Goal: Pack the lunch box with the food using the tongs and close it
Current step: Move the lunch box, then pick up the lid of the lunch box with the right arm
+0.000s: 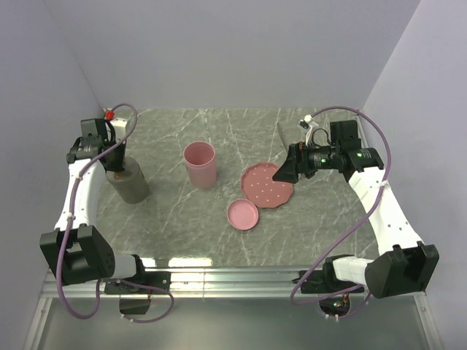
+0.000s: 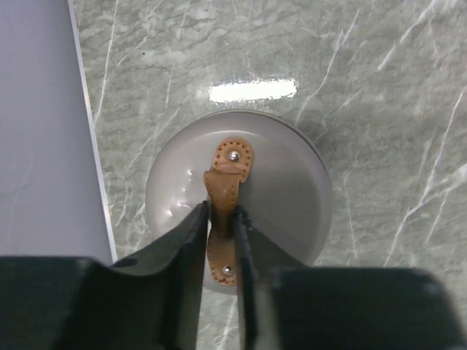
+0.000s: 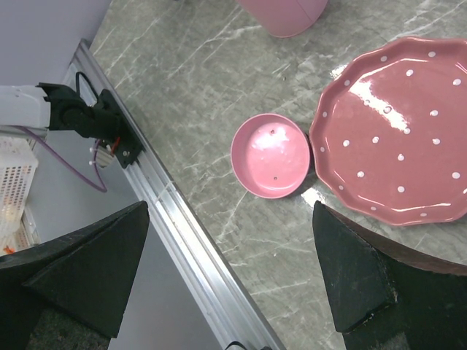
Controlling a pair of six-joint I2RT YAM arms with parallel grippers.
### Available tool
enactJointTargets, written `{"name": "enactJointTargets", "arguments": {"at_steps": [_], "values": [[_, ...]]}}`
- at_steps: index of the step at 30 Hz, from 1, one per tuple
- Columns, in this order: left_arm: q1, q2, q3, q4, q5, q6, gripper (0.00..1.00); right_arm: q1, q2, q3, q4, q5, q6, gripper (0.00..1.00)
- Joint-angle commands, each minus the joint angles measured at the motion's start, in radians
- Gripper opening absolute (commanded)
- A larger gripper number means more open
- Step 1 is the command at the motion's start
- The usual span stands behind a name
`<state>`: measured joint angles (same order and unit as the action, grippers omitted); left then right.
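The lunch box (image 1: 130, 182) is a grey round container at the left of the table, with its lid (image 2: 284, 182) on. A brown leather strap (image 2: 230, 164) runs across the lid. My left gripper (image 1: 117, 157) (image 2: 221, 211) hangs right over it, jaws narrowly open on either side of the strap, with a thin gap at the left finger. My right gripper (image 1: 281, 173) (image 3: 230, 206) stands wide open and empty above the right side of the pink speckled plate (image 1: 267, 184) (image 3: 408, 131), which is bare. A slim grey strip behind it looks like the tongs (image 1: 282, 137). The food is out of view.
A pink cup (image 1: 200, 164) (image 3: 284, 14) stands mid-table. A small pink dish (image 1: 242, 214) (image 3: 271, 154) lies against the plate's near left edge. An aluminium rail (image 1: 219, 275) (image 3: 182, 233) runs along the table's near edge. The enclosure wall (image 2: 36, 131) is close to the lunch box's left.
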<state>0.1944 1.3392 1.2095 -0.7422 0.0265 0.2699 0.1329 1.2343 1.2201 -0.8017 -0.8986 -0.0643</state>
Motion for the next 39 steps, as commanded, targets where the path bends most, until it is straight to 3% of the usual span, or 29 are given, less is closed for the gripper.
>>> {"name": "enactJointTargets", "arguments": {"at_steps": [1, 3, 8, 9, 12, 13, 15, 19, 22, 28, 31, 39], "values": [[0.016, 0.02, 0.005, -0.154, 0.019, 0.02, 0.31, -0.004, -0.018, 0.005, 0.027, -0.011, -0.002, 1.0], [0.017, 0.008, 0.025, -0.16, 0.024, 0.022, 0.42, -0.003, -0.018, 0.009, 0.024, -0.01, -0.003, 1.0], [0.017, 0.003, 0.096, -0.2, 0.038, 0.028, 0.54, -0.003, -0.013, 0.015, 0.007, 0.004, -0.023, 1.0], [0.019, 0.0, 0.105, -0.201, 0.038, 0.026, 0.62, -0.003, -0.013, 0.016, 0.003, 0.015, -0.037, 1.0], [0.019, -0.006, 0.165, -0.213, 0.052, 0.026, 0.66, 0.017, -0.003, 0.024, -0.037, 0.099, -0.099, 1.0], [0.019, -0.008, 0.204, -0.22, 0.062, 0.026, 0.76, 0.057, -0.002, 0.025, -0.05, 0.136, -0.123, 1.0], [0.019, -0.015, 0.24, -0.236, 0.124, 0.035, 0.86, 0.109, -0.002, 0.007, -0.067, 0.216, -0.173, 1.0], [0.019, -0.038, 0.281, -0.243, 0.24, 0.032, 0.9, 0.281, -0.016, -0.066, -0.007, 0.387, -0.256, 1.0], [0.019, -0.077, 0.282, -0.224, 0.337, 0.022, 0.99, 0.352, -0.027, -0.134, 0.045, 0.424, -0.316, 1.0], [0.02, -0.106, 0.275, -0.192, 0.544, -0.089, 0.99, 0.572, 0.028, -0.195, 0.166, 0.533, -0.367, 0.99], [0.02, -0.13, 0.249, -0.14, 0.601, -0.15, 0.99, 0.654, 0.123, -0.168, 0.173, 0.563, -0.345, 0.93], [0.02, -0.146, 0.176, -0.112, 0.615, -0.218, 0.99, 0.792, 0.364, -0.082, 0.223, 0.711, -0.236, 0.84]]}}
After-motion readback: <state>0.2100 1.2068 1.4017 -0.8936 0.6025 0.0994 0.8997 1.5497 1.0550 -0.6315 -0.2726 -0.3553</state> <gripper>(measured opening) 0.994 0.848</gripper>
